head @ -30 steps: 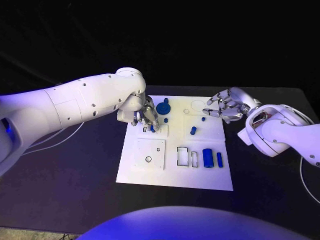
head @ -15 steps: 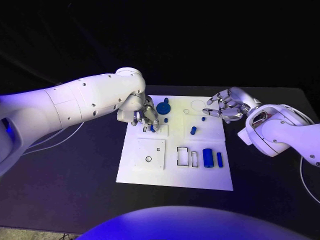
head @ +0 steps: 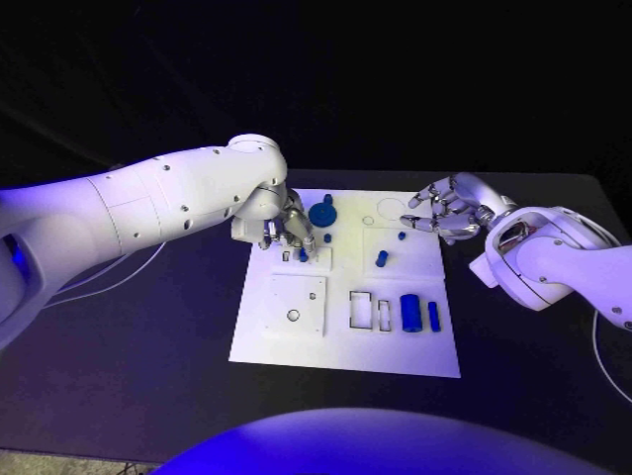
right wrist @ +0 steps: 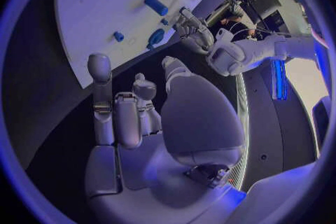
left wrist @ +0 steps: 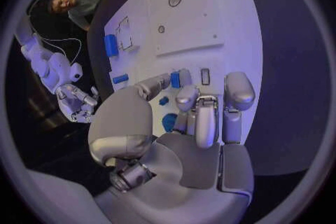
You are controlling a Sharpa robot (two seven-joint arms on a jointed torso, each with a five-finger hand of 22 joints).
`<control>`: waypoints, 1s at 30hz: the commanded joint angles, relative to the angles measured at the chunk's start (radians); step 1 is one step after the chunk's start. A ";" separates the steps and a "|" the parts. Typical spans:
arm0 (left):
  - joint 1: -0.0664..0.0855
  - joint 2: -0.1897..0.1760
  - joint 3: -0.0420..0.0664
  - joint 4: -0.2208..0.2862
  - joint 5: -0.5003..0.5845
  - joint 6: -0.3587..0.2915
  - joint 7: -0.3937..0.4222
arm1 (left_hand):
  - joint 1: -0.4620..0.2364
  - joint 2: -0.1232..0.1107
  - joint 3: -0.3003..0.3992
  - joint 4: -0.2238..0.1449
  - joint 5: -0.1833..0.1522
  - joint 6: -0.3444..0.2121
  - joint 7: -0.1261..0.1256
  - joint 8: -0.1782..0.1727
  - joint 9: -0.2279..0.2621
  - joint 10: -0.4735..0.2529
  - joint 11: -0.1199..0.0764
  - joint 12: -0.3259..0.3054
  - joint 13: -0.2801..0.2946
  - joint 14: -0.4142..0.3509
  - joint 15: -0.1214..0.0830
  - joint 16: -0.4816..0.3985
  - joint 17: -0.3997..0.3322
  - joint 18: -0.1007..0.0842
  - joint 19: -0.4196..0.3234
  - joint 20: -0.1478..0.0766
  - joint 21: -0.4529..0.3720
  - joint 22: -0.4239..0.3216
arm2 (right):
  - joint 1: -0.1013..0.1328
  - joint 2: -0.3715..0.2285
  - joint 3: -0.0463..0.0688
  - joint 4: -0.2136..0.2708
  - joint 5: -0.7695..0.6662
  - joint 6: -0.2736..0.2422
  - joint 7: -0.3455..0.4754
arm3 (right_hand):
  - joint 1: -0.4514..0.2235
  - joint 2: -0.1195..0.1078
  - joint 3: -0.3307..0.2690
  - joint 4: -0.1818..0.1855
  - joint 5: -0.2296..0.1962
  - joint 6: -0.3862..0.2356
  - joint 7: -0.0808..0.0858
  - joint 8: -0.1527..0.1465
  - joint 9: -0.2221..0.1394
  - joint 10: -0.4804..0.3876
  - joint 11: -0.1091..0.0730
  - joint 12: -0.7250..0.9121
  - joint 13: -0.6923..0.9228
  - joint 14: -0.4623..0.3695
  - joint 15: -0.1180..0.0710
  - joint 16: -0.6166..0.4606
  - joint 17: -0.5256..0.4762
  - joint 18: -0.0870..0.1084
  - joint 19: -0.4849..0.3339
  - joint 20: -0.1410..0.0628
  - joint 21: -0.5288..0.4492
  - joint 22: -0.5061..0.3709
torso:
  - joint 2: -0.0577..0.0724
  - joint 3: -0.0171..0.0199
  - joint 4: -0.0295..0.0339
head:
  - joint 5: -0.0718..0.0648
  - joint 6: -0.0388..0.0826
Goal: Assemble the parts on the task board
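**Left hand works a small part at the board's far-left corner**

Over the far-left part of the task board [head: 344,287], seen from the head, the left hand [head: 285,230] presses its fingertips around a small blue part [head: 302,254], likely seating it. The right hand [head: 451,210] hovers at the far-right corner, fingers curled and holding nothing, probably waiting.

At the left wrist, the fingers [left wrist: 206,115] pinch that blue part [left wrist: 176,79] against the board [left wrist: 210,5].

From the right wrist, its hand [right wrist: 150,117] hangs off the board's edge [right wrist: 105,22], grasping nothing.
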 commanded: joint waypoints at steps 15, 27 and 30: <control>-0.005 0.000 -0.003 -0.003 0.005 -0.001 -0.008 | -0.016 -0.003 -0.007 0.024 -0.023 0.009 0.002 -0.007 -0.001 -0.004 0.008 0.004 -0.002 0.106 0.007 0.004 0.263 0.001 0.005 0.006 -0.004 0.101 | 0.000 -0.001 0.000 0.003 -0.012 0.008 0.002 | 0.007 -0.003 0.006 0.001 0.004 -0.007 0.002 0.002 0.001 -0.007 0.002 -0.007 -0.004 0.024 -0.003 -0.005 -0.002 0.008 0.004 -0.002 -0.010 -0.002 | 0.000 -0.0004 -0.0005 | -0.001 -0.001; -0.005 -0.004 -0.004 0.000 0.004 0.004 -0.009 | -0.021 -0.012 -0.018 0.038 -0.042 0.012 0.003 -0.009 -0.001 -0.004 0.009 0.006 -0.002 0.106 0.008 0.004 0.263 0.001 0.005 0.007 -0.007 0.102 | 0.000 -0.001 0.000 0.001 -0.012 0.008 0.002 | 0.007 -0.003 0.006 0.001 0.004 -0.007 0.002 0.002 0.001 -0.007 0.002 -0.007 -0.004 0.024 -0.003 -0.005 -0.002 0.008 0.004 -0.002 -0.010 -0.002 | 0.000 -0.0006 -0.0001 | -0.001 0.000; -0.005 -0.008 -0.004 0.005 0.002 -0.006 -0.007 | -0.024 -0.019 -0.030 0.051 -0.059 0.015 0.003 -0.010 -0.001 -0.002 0.009 0.007 0.000 0.106 0.008 0.004 0.263 0.001 0.008 0.007 -0.004 0.104 | 0.000 0.000 0.000 0.000 -0.012 0.007 0.003 | 0.007 -0.003 0.006 0.001 0.004 -0.007 0.002 0.002 0.001 -0.007 0.002 -0.007 -0.004 0.024 -0.002 -0.005 -0.002 0.008 0.004 -0.002 -0.010 -0.002 | -0.001 -0.0007 0.0001 | -0.001 0.001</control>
